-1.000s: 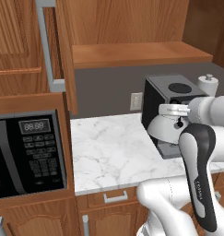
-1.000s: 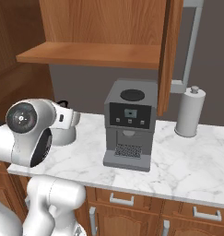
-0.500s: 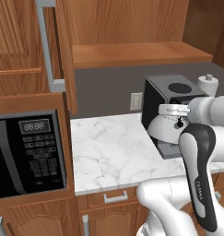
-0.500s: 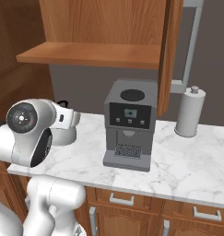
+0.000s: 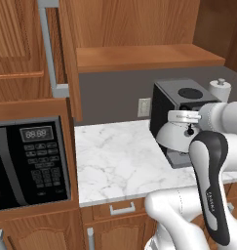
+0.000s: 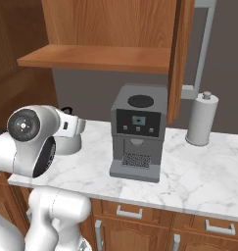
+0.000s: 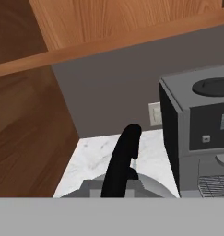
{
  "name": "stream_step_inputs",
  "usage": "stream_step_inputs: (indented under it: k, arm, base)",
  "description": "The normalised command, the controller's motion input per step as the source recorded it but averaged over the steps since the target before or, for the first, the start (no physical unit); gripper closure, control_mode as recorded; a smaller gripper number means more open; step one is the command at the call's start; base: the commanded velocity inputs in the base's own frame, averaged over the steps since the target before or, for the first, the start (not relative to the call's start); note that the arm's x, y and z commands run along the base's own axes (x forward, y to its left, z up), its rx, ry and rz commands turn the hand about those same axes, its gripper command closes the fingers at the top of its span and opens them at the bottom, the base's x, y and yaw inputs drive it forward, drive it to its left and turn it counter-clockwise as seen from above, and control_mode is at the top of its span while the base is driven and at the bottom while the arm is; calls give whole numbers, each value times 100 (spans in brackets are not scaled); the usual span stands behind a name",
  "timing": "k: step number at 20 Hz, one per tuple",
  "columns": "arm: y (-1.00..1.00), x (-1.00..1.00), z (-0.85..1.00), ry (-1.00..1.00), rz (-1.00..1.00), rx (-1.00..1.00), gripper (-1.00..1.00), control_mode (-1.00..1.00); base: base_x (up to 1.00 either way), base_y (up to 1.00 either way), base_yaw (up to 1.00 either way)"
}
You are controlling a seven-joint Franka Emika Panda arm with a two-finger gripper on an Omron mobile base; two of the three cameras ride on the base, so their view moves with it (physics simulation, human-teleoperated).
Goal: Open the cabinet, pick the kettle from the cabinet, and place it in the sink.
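We see the kettle (image 5: 174,138) held up over the marble tabletop (image 5: 120,158), just in front of the coffee machine (image 5: 181,97) in the left base view; in the right base view its dome (image 6: 69,143) sits at 9 o'clock from that machine (image 6: 137,132), partly behind our arm. In the hand view the kettle's black arched handle (image 7: 122,161) rises from 6 o'clock, with the machine (image 7: 198,124) at 3 o'clock. Our fingers are clenched, and the handle running straight up from them tells us they grip the kettle.

The cabinet (image 5: 139,53) above stands open, its door (image 5: 66,53) swung out at 10 o'clock with its grey bar handle (image 5: 49,44) beside it. A microwave (image 5: 29,163) sits at 8 o'clock, and a paper towel roll (image 6: 201,120) stands at 3 o'clock from the machine.
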Motion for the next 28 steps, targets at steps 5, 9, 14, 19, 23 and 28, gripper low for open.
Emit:
stream_step_inputs:
  k: [5, 9, 14, 19, 23, 28]
  arm:
    - [0, 0, 0, 0, 0, 0, 100, -100]
    - [0, 0, 0, 0, 0, 0, 100, 100]
    - [0, 0, 0, 0, 0, 0, 100, 100]
    - [0, 0, 0, 0, 0, 0, 100, 100]
    - [0, 0, 0, 0, 0, 0, 100, 100]
    - [0, 0, 0, 0, 0, 0, 100, 100]
  base:
    - [0, 0, 0]
    - [0, 0, 0]
    - [0, 0, 0]
    - [-33, 0, 0]
    - [-56, -3, -7]
    - [-56, 0, -5]
